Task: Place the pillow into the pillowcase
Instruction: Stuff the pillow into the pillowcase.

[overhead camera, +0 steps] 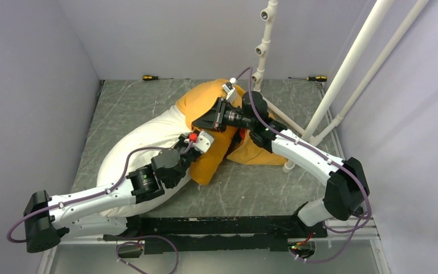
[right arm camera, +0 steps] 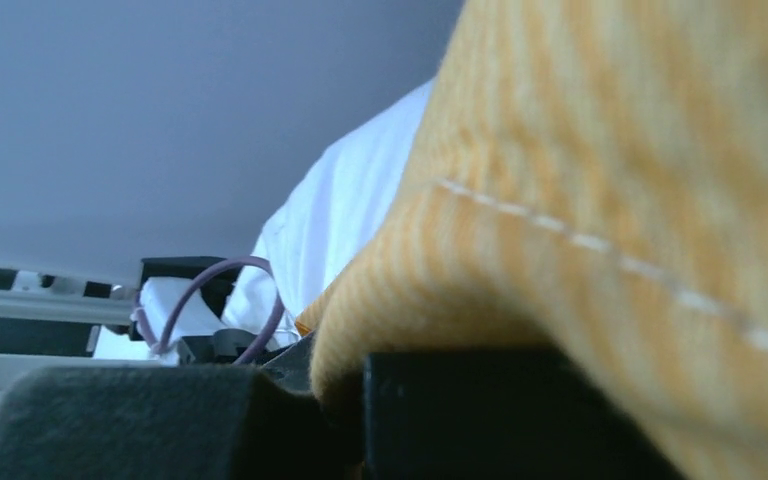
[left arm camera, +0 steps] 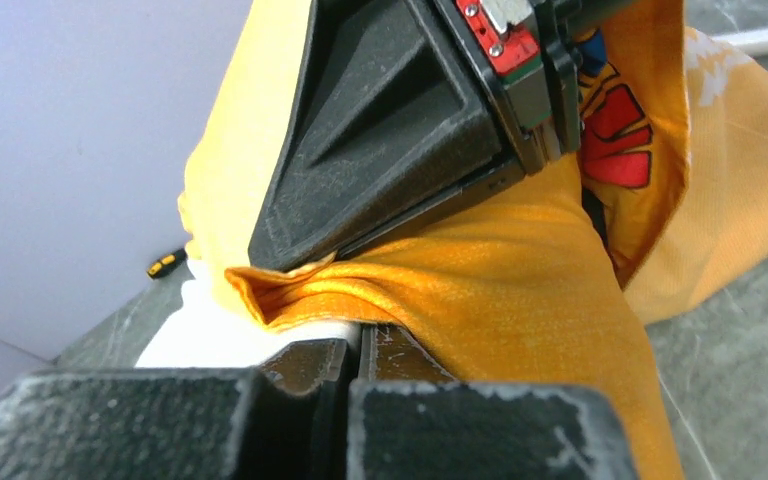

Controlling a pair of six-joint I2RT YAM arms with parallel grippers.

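The pillow (overhead camera: 140, 142) has its 1 o'clock end inside the pillowcase (overhead camera: 205, 97). Your left gripper (left arm camera: 355, 350) and right gripper (right arm camera: 345, 400) each pinch its orange edge tight.

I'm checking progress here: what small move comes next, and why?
Probably pull the pillowcase hem a bit further over the pillow: the left end effector and right end effector are both shut on it, yet much of the pillow lies uncovered.
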